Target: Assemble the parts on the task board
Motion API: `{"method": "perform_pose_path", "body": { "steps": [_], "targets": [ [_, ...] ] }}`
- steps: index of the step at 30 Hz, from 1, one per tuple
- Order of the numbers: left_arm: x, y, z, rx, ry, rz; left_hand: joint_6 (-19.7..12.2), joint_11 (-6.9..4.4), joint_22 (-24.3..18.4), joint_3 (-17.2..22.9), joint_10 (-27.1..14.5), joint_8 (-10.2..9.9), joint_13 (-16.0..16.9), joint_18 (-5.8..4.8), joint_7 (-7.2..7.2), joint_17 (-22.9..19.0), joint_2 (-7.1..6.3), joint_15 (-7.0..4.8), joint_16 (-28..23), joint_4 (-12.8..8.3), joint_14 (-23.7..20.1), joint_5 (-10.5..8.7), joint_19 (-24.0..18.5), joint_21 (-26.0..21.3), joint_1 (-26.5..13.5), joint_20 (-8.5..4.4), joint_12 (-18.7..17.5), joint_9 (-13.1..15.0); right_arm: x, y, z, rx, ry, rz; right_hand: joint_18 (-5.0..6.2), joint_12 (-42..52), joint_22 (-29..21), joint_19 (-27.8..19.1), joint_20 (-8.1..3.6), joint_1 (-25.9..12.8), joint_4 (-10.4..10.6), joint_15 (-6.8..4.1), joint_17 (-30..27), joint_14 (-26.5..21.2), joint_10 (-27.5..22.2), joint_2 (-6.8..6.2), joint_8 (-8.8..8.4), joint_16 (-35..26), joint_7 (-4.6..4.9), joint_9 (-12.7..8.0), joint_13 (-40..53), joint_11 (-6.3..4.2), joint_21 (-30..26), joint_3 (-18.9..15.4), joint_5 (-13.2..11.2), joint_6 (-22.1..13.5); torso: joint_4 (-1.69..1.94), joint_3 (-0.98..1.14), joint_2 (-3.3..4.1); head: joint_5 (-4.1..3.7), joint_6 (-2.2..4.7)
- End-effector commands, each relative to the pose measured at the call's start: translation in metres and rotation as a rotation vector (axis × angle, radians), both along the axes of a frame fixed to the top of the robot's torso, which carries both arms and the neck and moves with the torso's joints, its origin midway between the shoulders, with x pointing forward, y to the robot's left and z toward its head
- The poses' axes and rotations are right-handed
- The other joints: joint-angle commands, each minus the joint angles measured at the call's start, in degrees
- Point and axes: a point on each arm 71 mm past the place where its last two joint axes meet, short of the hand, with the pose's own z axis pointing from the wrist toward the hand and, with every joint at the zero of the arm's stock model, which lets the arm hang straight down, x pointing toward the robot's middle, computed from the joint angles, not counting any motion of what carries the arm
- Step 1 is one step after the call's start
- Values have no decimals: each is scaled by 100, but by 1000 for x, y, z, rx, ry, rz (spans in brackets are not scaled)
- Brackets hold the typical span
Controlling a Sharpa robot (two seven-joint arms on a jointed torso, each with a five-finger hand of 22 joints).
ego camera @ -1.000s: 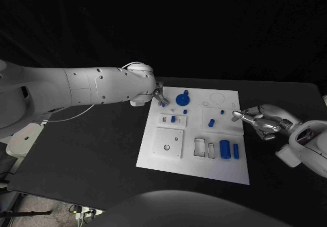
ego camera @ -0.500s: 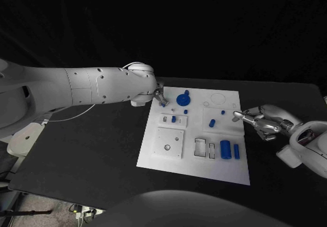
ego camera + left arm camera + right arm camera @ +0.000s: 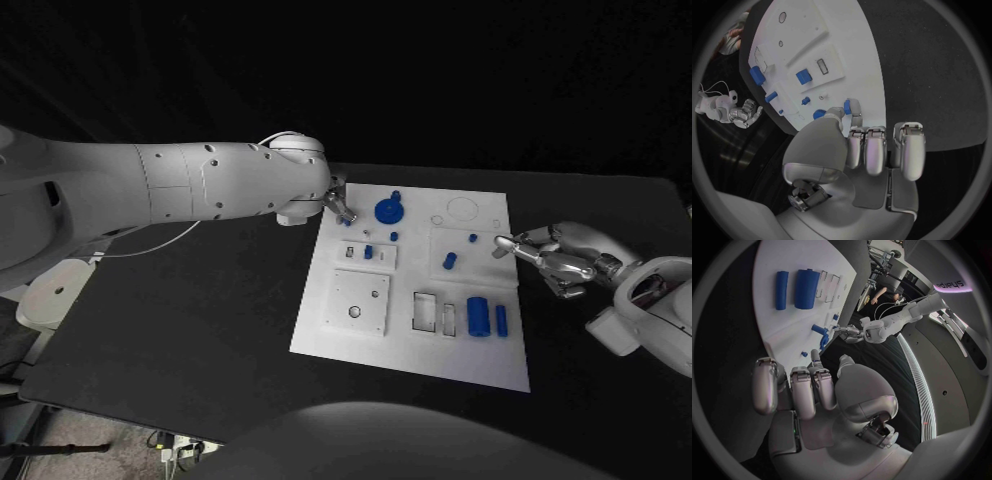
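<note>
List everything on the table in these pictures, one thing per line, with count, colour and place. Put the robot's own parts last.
Table: one, black, under everything.
Task board: one, white, middle of the table.
Round gear-like part: one, blue, far end of the board, near the left hand.
Large cylinder: one, blue, near right part of the board.
Slim cylinder: one, blue, just right of the large one.
Smaller parts: several, blue, about the board's middle.
Left hand: one, silver, at the board's far left corner, holding a small blue part.
Right hand: one, silver, at the board's right edge, empty.
</note>
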Motion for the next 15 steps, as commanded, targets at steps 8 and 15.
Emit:
{"method": "perform_pose_path", "body": {
  "steps": [8, 15],
  "targets": [
    [-14, -3, 4, 17, -34, -46, 43, -27, 1496, 46, 596, 22, 1506, -77, -17, 1508, 2, -45, 14, -2, 615, 37, 576, -19, 69, -50, -32, 9, -1, 1, -2, -7, 12, 14, 34, 22, 1062, -44, 11, -23, -20, -19, 1509, 598, 596, 13, -11, 20, 3, -10, 1508, -8, -32, -28, 35, -22, 8, 4, -2, 6, 0],
    [-29, -4, 6, 10, -32, -78, 38, -29, 1485, 78, 596, 24, 1506, -69, -16, 1508, 4, -47, 14, 1, 615, 39, 556, -50, 90, -52, -32, 12, -1, 0, -5, -9, 21, 13, 36, 22, 1059, -50, 10, -13, -22, -19, 1509, 598, 596, 18, -11, 20, 4, -12, 1508, -7, -39, -25, 43, -22, 1, 2, -9, 24, 0]
  ]
}}
